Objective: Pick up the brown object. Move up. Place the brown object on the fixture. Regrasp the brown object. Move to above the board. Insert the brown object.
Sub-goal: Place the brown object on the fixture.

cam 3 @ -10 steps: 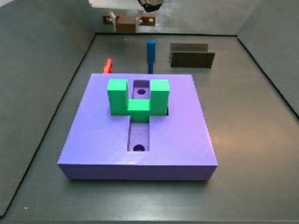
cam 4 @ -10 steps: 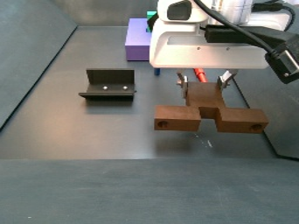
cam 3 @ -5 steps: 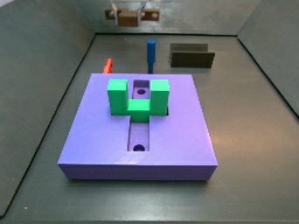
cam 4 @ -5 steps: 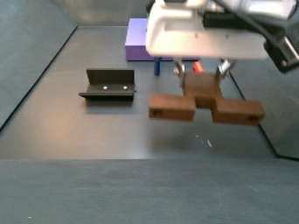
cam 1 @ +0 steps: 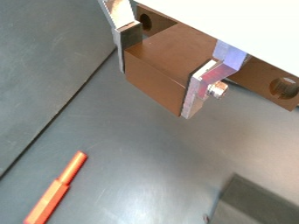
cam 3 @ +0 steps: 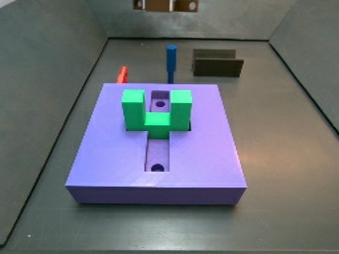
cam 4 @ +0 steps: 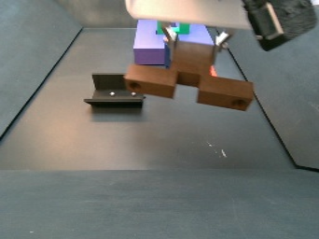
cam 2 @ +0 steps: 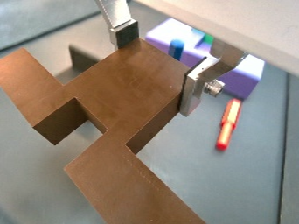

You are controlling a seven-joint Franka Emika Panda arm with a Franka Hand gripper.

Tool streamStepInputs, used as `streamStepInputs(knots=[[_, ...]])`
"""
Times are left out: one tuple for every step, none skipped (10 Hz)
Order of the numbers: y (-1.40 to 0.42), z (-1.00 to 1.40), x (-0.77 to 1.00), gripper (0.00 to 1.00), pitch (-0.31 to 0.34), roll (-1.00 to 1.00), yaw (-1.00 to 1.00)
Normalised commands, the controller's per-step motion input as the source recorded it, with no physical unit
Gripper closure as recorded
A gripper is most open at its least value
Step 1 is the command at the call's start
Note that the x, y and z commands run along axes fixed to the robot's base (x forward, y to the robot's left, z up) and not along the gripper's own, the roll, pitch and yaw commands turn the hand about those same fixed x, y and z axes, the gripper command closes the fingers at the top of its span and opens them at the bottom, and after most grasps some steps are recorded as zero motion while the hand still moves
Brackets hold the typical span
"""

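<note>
The brown object point(cam 4: 187, 82) is hanging clear of the floor in a side view, its narrow middle gripped from above by the gripper point(cam 4: 189, 42), with the fixture point(cam 4: 115, 91) on the floor beside it and the board point(cam 4: 155, 41) behind.

In a side view from the board's end, you are looking at the board point(cam 3: 159, 149) with its green block point(cam 3: 157, 110) on top; the fixture point(cam 3: 217, 63), a blue peg point(cam 3: 171, 61) and a red peg point(cam 3: 123, 73) are standing or lying beyond it (the gripper point(cam 3: 166, 5) is barely showing at the top edge).

In both wrist views, the fingers point(cam 2: 200, 84) point(cam 1: 204, 85) are pressing on either side of the brown object point(cam 2: 111, 114) point(cam 1: 163, 66), closed onto its middle.
</note>
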Motion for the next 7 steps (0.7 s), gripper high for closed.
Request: streamStepInputs(knots=[[-0.01,0.34,0.42,1.00,-0.069,-1.00,-0.36],[-0.01,0.33,0.43,1.00,-0.069,-1.00,-0.35],[-0.02,0.31,0.43,1.00,-0.066,-1.00,-0.35],[-0.02,0.28,0.41,1.00,-0.071,-1.00,-0.37],[-0.01,0.26,0.42,1.00,-0.074,-1.00,-0.39],[0.00,0.26,0.43,1.00,-0.071,-1.00,-0.39],[0.00,0.19,0.45,1.00,-0.071,-1.00,-0.40]])
